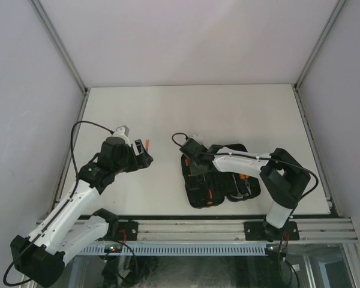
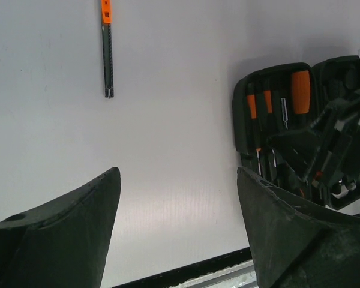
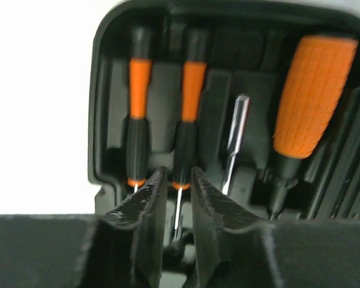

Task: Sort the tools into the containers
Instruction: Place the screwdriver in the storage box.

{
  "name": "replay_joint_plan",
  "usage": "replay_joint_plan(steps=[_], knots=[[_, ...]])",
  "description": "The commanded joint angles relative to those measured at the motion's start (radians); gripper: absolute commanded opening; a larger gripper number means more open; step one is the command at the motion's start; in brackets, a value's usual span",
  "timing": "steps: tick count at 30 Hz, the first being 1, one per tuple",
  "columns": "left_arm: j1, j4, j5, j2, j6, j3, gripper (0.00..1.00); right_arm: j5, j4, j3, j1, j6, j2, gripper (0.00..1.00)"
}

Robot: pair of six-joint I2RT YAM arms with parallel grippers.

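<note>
The right end effector (image 3: 175, 195), narrowly parted astride the shaft of a thin screwdriver (image 3: 188, 120) seated in the tool case (image 3: 101, 90), should rise straight without snagging it; the left end effector (image 2: 179, 210), spread and empty, hovers near a loose thin tool (image 2: 108, 54) on the tabletop (image 2: 168, 150).

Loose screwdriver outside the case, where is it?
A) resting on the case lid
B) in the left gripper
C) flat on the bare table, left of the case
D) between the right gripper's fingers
C: the screwdriver lies flat on the table, apart from the case, and the left gripper is open and empty.
</note>
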Motion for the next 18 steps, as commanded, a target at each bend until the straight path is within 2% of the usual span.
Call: replay_joint_plan(steps=[1,5,11,14,18], knots=[[-0.006,-0.012,-0.021,-0.016,-0.019,-0.014,0.82,-0.084,-0.052,-0.043,-0.019,-0.004,-0.112,0.27],[-0.005,-0.024,-0.024,-0.008,-0.016,-0.003,0.83,-0.137,0.027,-0.037,-0.065,-0.033,-0.222,0.34],[-0.005,-0.043,-0.057,0.018,-0.010,0.016,0.84,-0.015,-0.038,-0.056,-0.085,-0.054,-0.356,0.35],[-0.006,-0.044,-0.075,0.042,-0.005,0.025,0.84,0.012,-0.082,-0.125,-0.106,-0.039,-0.423,0.36],[-0.005,-0.038,-0.089,0.097,0.006,0.045,0.84,-0.026,-0.093,-0.251,-0.138,-0.016,-0.544,0.36]])
